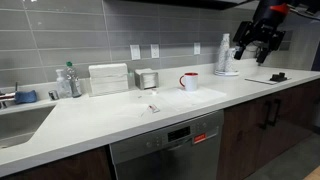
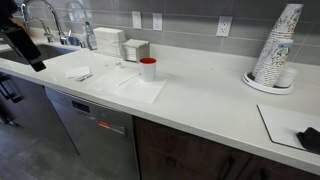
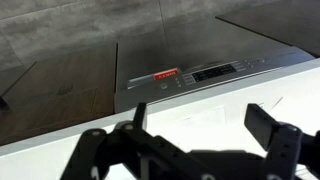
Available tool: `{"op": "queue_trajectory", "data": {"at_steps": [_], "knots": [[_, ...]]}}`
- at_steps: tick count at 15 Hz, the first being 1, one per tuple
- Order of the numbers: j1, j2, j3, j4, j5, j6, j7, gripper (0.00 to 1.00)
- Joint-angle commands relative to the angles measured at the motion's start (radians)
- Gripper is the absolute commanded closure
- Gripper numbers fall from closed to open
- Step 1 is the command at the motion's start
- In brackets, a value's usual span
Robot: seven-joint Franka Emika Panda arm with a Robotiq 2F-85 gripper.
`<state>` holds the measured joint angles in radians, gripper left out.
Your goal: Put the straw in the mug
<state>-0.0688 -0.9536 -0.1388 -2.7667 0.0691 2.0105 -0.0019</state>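
Observation:
The small white mug (image 1: 189,81) with a red handle and red trim stands upright on the white counter, also seen in the other exterior view (image 2: 148,69). A thin, pale straw (image 1: 153,107) lies flat on the counter in front of the mug, nearer the front edge. My gripper (image 1: 255,40) hangs in the air off the counter's front, well away from both, and shows at the left edge in an exterior view (image 2: 25,47). In the wrist view its two fingers (image 3: 200,125) are spread apart with nothing between them, over the counter edge.
A napkin box (image 1: 108,78) and a square metallic canister (image 1: 147,78) stand by the back wall. A stack of paper cups (image 2: 275,50) stands to the right. The sink with a faucet (image 2: 45,20) is to the left. The dishwasher (image 3: 190,72) is below the counter.

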Motion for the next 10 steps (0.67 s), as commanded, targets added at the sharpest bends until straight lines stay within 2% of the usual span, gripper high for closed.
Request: {"op": "queue_trajectory", "data": {"at_steps": [1,8,10], "knots": [[-0.011,0.004,0.009,-0.008,0.009,-0.004,-0.008,0.0],[-0.011,0.009,0.009,-0.02,0.009,-0.004,-0.008,0.0],[-0.012,0.07,0.024,0.007,0.024,0.041,0.034,0.0]]}}
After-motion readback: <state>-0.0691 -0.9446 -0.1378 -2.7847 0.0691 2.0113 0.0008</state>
